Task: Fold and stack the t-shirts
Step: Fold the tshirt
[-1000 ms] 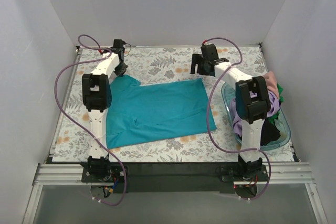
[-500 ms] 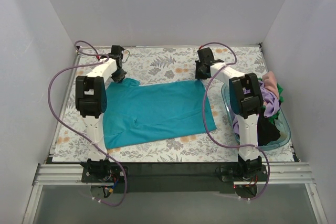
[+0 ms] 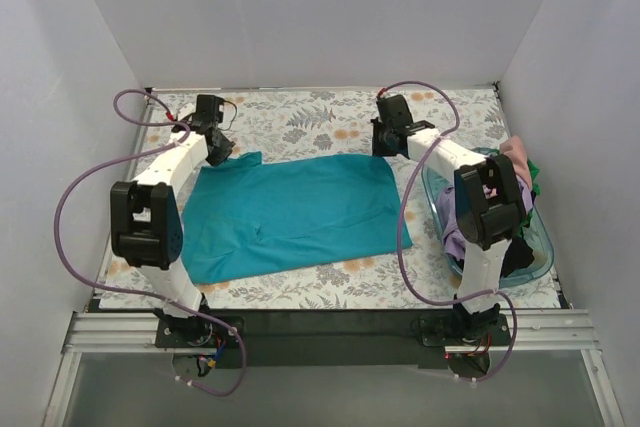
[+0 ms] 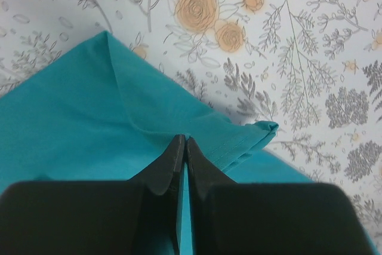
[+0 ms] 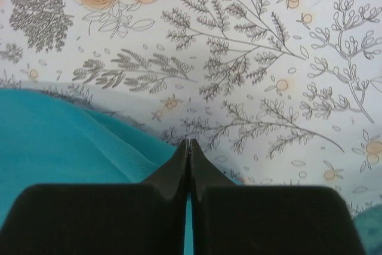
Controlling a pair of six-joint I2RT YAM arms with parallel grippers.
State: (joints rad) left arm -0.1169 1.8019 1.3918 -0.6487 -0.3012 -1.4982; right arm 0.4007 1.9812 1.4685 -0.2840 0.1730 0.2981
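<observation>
A teal t-shirt (image 3: 290, 212) lies spread on the floral tablecloth (image 3: 300, 117), folded over into a rough rectangle. My left gripper (image 3: 218, 150) sits at its far left corner, shut on a raised fold of the fabric (image 4: 182, 141); a sleeve hem (image 4: 250, 138) bunches just right of the fingertips. At the far right corner my right gripper (image 3: 385, 147) is shut on the shirt's edge (image 5: 188, 143), with teal cloth (image 5: 54, 135) lifting to the left of the fingers. The left holds its fold lifted above the table, the right holds lower.
A clear plastic tub (image 3: 540, 247) stands at the table's right edge, heaped with mixed clothes (image 3: 515, 182) in purple, pink, green and black. White walls enclose the table on three sides. Purple cables loop off both arms.
The right gripper shifted sideways at the shirt's far right corner and shut on it. The left arm swung leftward with its corner, and the shirt slid left and stretched flatter.
</observation>
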